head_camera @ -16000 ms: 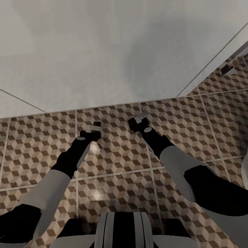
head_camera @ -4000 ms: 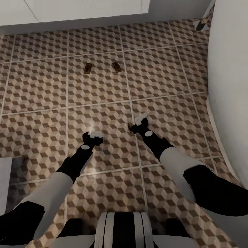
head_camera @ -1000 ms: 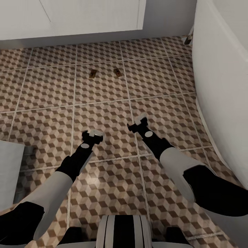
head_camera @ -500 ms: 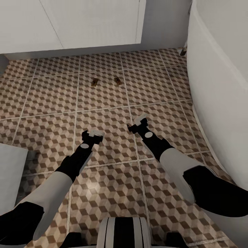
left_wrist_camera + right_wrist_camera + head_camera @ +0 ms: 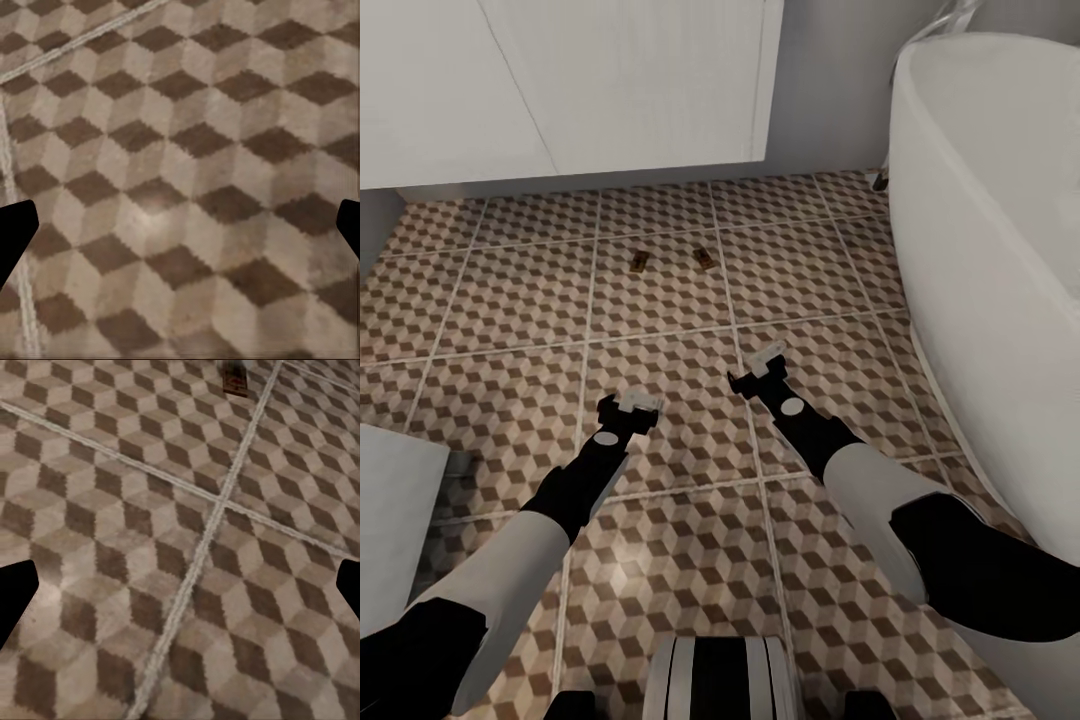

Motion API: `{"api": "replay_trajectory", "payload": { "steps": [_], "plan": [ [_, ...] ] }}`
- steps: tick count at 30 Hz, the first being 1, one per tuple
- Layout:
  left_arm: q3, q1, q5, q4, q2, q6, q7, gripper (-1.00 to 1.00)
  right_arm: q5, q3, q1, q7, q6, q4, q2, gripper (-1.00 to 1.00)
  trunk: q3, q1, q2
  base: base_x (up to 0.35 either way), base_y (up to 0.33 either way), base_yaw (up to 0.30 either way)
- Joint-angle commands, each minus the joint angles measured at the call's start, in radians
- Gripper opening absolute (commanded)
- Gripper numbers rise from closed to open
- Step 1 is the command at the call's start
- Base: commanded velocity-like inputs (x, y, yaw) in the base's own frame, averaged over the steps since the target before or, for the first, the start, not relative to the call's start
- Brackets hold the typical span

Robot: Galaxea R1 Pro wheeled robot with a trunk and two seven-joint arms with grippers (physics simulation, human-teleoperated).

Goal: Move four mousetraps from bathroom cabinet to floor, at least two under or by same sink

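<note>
Nearest, the left gripper (image 5: 628, 403) and right gripper (image 5: 758, 365) are held low over the patterned floor (image 5: 660, 480), both spread wide with nothing between the fingers. Farther off, at 12 o'clock, two mousetraps (image 5: 639, 262) (image 5: 703, 259) lie just beside each other before a white cupboard (image 5: 560, 90). A white tub (image 5: 1000, 230) crowds 3 o'clock, a pale block (image 5: 390, 510) sits at 9 o'clock. The remaining traps are probably to be fetched; turning is best done centrally, arms tucked, where open tiles remain.
</note>
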Motion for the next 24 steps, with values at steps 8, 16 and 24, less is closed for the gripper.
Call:
{"api": "replay_trajectory", "payload": {
  "steps": [8,16,24],
  "plan": [
    [-0.004,0.06,-0.006,0.001,-0.001,0.004,0.005,1.0,0.008,-0.002,0.075,-0.002,-0.044,0.007,-0.035,1.0,0.031,-0.004,0.002,0.0,0.0,0.0],
    [-0.004,0.094,-0.006,0.001,-0.001,-0.057,0.006,1.0,0.008,-0.002,0.129,-0.004,-0.068,0.007,-0.046,1.0,0.061,-0.007,0.004,0.0,0.0,0.0],
    [-0.004,0.12,-0.004,0.019,0.004,-0.122,0.006,1.0,0.008,-0.002,0.188,-0.004,-0.088,0.007,-0.062,1.0,0.092,-0.011,0.005,0.0,0.0,0.0]
  ]
}}
